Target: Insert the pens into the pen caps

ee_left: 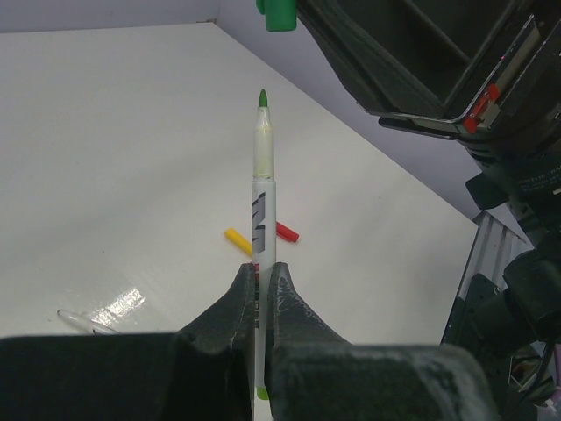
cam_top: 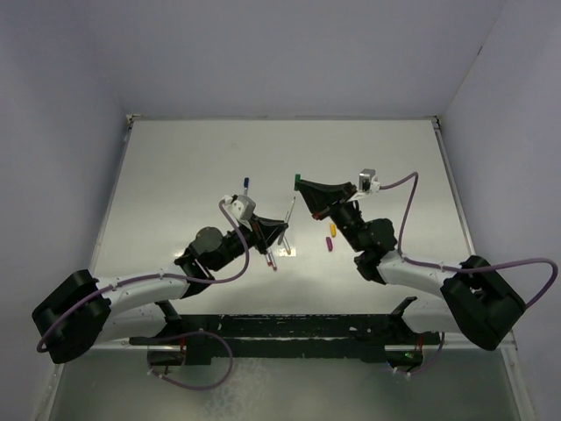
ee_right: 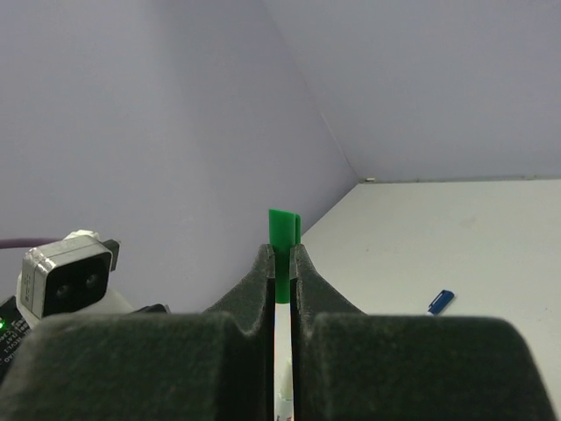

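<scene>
My left gripper (cam_top: 284,227) (ee_left: 261,268) is shut on a white pen (ee_left: 261,206) and holds it above the table. Its bare green tip (ee_left: 262,96) points at the green cap (ee_left: 279,13), with a gap between them. My right gripper (cam_top: 302,185) (ee_right: 282,252) is shut on that green cap (cam_top: 298,178) (ee_right: 282,232). A yellow cap (cam_top: 333,231) (ee_left: 237,239) and a red or magenta cap (cam_top: 330,245) (ee_left: 287,231) lie on the table to the right of the held pen. A pen with a blue cap on it (cam_top: 246,184) (ee_right: 441,302) lies further back.
More pens (cam_top: 268,259) lie on the white table (cam_top: 175,175) under my left wrist. A clear thin object (ee_left: 83,320) lies at the near left in the left wrist view. Grey walls close the table at the back and sides.
</scene>
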Robot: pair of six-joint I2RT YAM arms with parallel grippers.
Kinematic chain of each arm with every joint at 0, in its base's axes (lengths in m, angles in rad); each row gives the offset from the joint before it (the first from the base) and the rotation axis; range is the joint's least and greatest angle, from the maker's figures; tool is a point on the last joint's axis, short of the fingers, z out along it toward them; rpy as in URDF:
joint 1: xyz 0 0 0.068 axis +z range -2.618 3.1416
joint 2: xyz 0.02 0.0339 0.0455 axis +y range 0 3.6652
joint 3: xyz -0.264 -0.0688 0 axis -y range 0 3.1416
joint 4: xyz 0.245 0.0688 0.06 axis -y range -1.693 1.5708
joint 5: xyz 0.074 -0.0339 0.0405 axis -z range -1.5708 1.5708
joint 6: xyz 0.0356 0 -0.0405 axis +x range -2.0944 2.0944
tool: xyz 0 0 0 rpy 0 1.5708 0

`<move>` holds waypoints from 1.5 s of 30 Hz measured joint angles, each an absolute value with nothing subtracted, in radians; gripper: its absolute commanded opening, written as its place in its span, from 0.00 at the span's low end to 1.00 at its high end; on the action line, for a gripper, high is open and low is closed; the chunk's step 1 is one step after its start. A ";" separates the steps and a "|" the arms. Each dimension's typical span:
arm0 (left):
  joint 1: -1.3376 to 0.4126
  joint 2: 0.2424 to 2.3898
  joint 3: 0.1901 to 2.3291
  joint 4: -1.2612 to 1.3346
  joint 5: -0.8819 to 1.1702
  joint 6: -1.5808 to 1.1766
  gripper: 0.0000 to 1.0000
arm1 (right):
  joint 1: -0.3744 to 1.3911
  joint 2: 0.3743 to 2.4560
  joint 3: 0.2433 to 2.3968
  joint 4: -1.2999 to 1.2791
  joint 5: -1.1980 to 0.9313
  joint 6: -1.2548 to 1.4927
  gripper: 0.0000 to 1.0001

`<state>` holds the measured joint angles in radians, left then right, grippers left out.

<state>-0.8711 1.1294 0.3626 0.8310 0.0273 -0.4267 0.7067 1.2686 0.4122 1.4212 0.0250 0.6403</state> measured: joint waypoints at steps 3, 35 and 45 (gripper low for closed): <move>-0.871 1.128 0.363 0.831 0.027 -0.427 0.00 | 0.707 1.280 0.412 1.427 0.014 0.644 0.00; -0.871 1.108 0.363 0.853 0.004 -0.426 0.00 | 0.707 1.310 0.399 1.469 -0.019 0.668 0.00; -0.871 1.101 0.363 0.852 -0.011 -0.425 0.00 | 0.707 1.364 0.387 1.518 -0.034 0.707 0.00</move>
<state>-0.8711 1.1011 0.3626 0.8524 -0.0113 -0.4252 0.7071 1.3643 0.3866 1.5177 -0.0338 0.7067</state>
